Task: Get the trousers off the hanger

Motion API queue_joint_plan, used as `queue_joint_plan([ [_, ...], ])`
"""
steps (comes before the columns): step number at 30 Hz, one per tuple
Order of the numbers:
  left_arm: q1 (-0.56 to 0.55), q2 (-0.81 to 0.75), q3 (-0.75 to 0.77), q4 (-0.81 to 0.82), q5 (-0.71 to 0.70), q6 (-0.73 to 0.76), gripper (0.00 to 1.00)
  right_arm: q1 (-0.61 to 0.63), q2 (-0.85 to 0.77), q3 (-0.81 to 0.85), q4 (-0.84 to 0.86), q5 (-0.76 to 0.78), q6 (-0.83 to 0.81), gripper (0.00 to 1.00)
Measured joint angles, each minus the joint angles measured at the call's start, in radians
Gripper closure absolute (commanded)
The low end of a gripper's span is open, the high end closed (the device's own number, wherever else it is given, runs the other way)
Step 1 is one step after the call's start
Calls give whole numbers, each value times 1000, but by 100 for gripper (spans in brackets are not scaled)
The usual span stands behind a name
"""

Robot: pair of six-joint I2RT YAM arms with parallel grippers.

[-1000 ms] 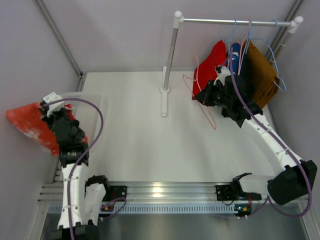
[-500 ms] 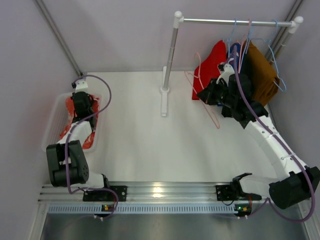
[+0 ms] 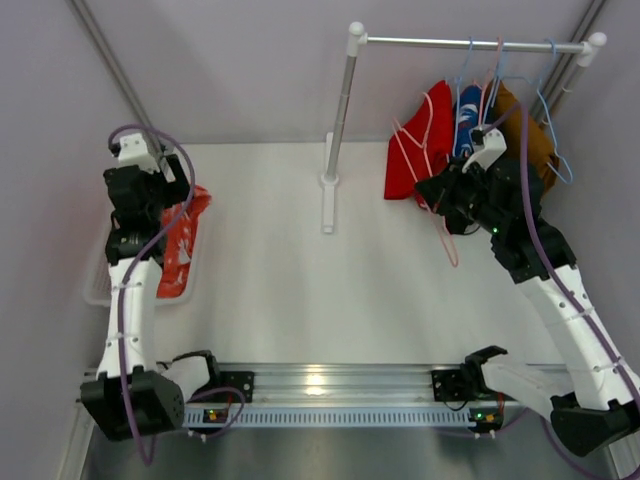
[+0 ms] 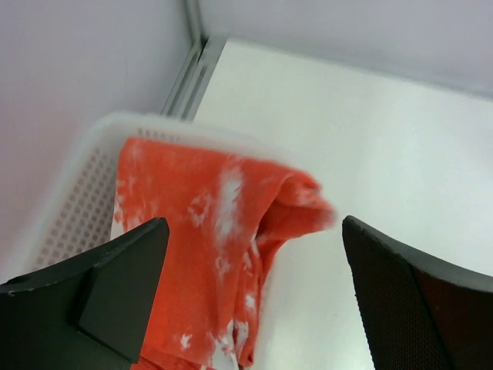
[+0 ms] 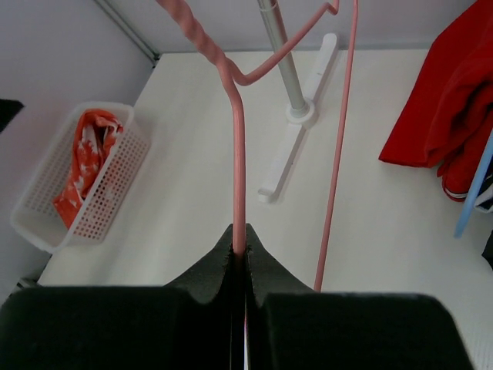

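In my left wrist view the orange-red trousers (image 4: 208, 254) run off the bottom edge and their right-hand fold is blurred. The fingers (image 4: 115, 285) of my left pincer (image 4: 254, 227) hide the near end of the basket (image 4: 100, 135). In my right wrist view the pink hanger (image 5: 239, 154) leaves the frame at the top, and the red trousers (image 5: 454, 100) are cut by the right edge. From above, my right arm (image 3: 540, 270) covers the lower part of the blue-and-white trousers (image 3: 465, 115).

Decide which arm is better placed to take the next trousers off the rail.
Right, probably: the right gripper, though shut on a pink hanger, is beside the red trousers; the left gripper is open over the far basket.
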Motion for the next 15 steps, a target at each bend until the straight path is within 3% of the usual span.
queue_joint_plan([
  [6,0,-180,201,-106,201,-37,1,0,27,77,-15,61,29,100],
  [15,0,-212,220,-185,314,-100,1,0,273,333,-11,144,121,100],
])
